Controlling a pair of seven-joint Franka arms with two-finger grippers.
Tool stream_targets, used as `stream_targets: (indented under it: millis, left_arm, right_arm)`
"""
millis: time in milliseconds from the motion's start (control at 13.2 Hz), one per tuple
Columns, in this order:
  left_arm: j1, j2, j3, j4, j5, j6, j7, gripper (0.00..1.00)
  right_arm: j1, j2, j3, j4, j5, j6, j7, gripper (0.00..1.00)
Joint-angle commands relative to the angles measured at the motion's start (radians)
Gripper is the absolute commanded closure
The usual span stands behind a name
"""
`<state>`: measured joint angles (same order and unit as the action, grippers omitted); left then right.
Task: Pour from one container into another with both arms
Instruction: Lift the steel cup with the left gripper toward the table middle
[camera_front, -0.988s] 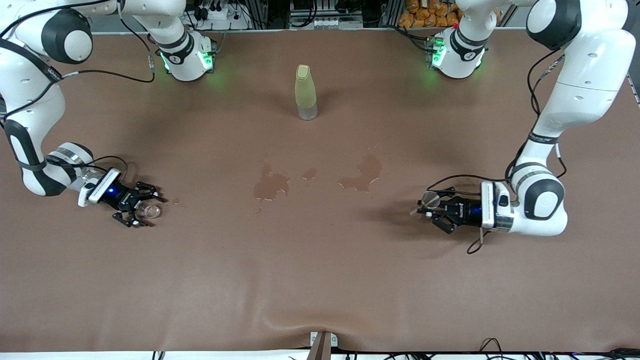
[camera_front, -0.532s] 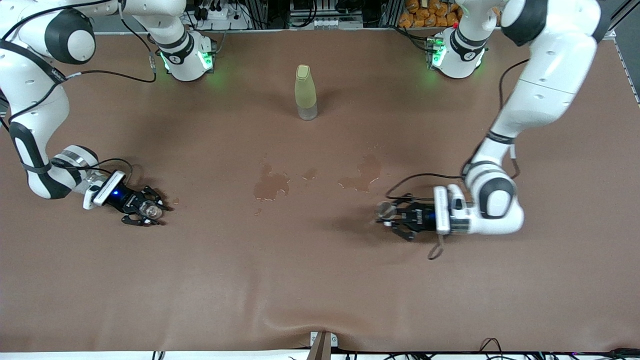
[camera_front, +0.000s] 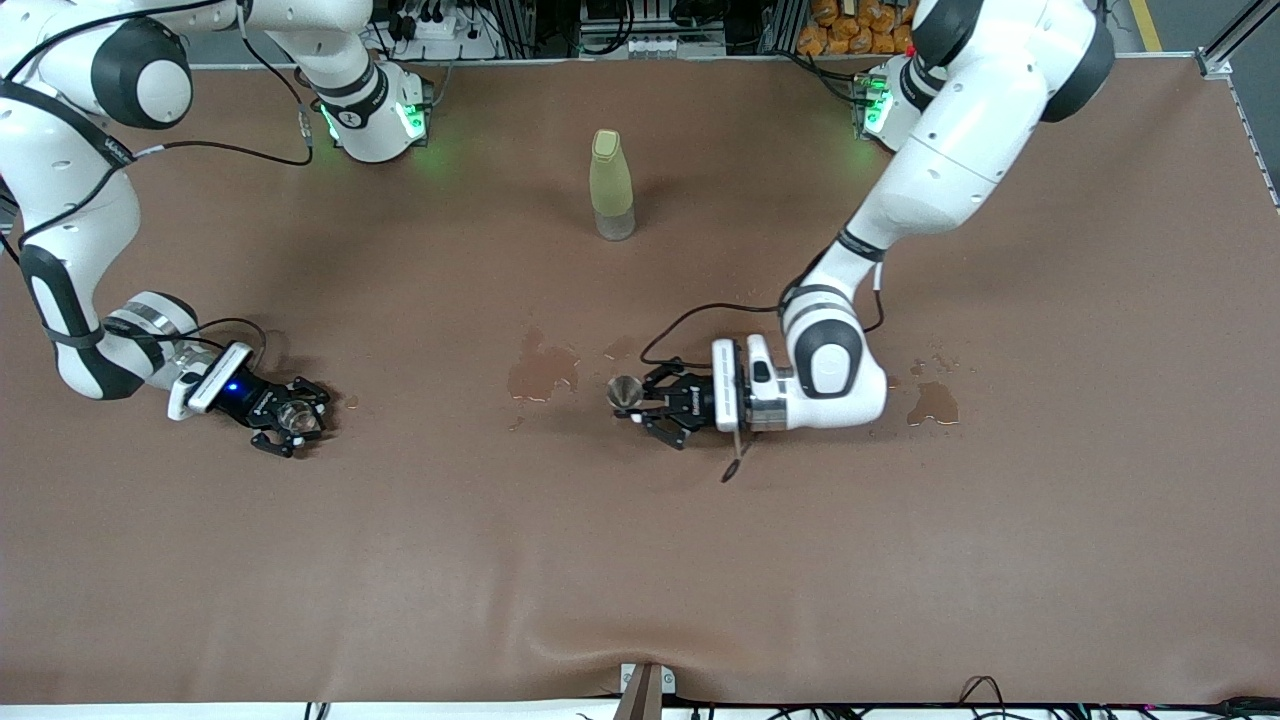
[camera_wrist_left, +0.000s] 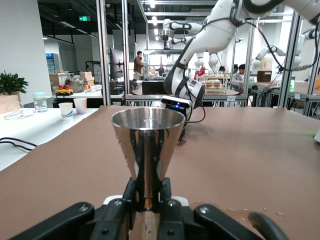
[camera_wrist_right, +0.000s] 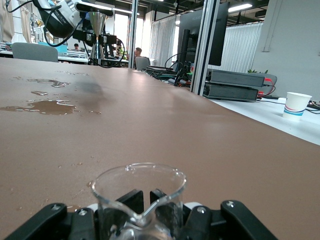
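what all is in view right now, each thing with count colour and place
steel cone-shaped measuring cup: one, shiny silver, held in the left gripper over the middle of the table, by a puddle
clear glass beaker with a spout: one, colourless, held in the right gripper at the right arm's end of the table
tall bottle with a cap: one, pale yellow-green, upright, farther from the front camera than the puddles
puddles: several, dark wet patches mid-table, more toward the left arm's end
brown table cover: one, brown, under everything
left gripper: one, black, shut on the steel cup
right gripper: one, black, shut on the beaker
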<state>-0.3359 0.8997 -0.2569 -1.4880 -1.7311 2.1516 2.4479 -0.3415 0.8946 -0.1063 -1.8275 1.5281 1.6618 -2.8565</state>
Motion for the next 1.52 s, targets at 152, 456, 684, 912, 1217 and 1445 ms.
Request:
stream_targets:
  millis: [152,456,684,912,1217,1445]
  left_arm:
    - [-0.104,0.025,0.018,0.080,-0.053,0.129,0.013,1.00]
    - [-0.195,0.021,0.018,0.084,-0.126,0.232,0.013,1.00]
    - [-0.215,0.018,0.015,0.091,-0.156,0.232,0.017,1.00]
    - [-0.255,0.021,0.013,0.107,-0.200,0.232,0.017,1.00]
    - [-0.307,0.028,0.016,0.146,-0.257,0.231,0.022,1.00]
    - [-0.325,0.025,0.011,0.147,-0.265,0.228,0.025,1.00]
  right_arm:
    - [0.030,-0.023,0.002,-0.024,0.037,-0.040,-0.148,1.00]
    - [0.073,-0.075,0.000,-0.018,0.026,-0.108,0.058,1.00]
    - [0.111,-0.129,0.000,-0.021,0.000,-0.169,0.201,1.00]
    - [0.134,-0.218,-0.001,-0.029,-0.051,-0.224,0.336,1.00]
    - [0.154,-0.396,-0.006,-0.068,-0.163,-0.324,0.598,1.00]
    - [0.177,-0.494,-0.007,-0.142,-0.169,-0.326,0.663,1.00]
